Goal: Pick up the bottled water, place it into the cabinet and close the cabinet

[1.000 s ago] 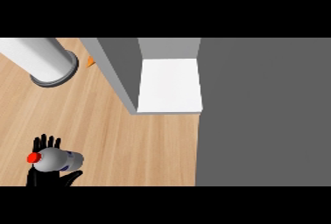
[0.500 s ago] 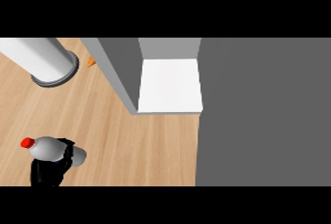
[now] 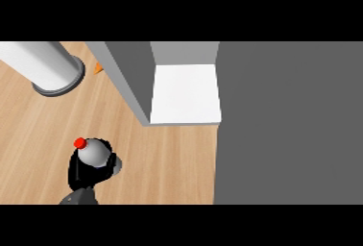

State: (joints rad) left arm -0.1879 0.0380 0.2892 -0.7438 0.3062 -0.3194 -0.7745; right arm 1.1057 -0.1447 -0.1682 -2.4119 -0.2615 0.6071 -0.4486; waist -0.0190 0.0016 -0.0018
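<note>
We see 1 bottled water [image 3: 93, 154] on the wooden table [image 3: 42, 129], near its near edge and toward the left, well apart from the cabinet [image 3: 186, 93]. It has a red cap [image 3: 80, 142] and a grey, rounded body, and it is tilted so that the cap points up and to the left. The 1 hand in view, the left hand [image 3: 85, 174], comes in from the lower edge with its black fingers curled round the bottle's body, so it holds the bottle; we cannot tell whether the base rests on the table or is off it. The right hand does not show

We judge the bottle light to moderate in weight, since water would add to it, and stiff enough to keep its form, though a thin plastic wall would give if squeezed. Its smooth, round side is likely slippery, so the middle of the body, below the shoulder, looks the best place to hold; the narrow cap end offers less surface. It seems not fragile

We count 1 cabinet, standing open with its white shelf [image 3: 186, 98] showing, 1 grey door or side panel [image 3: 131, 77], 1 large white cylinder [image 3: 44, 65] at the table's far left corner, and 1 small orange item [image 3: 98, 68] just beside it, too hidden to name
</note>
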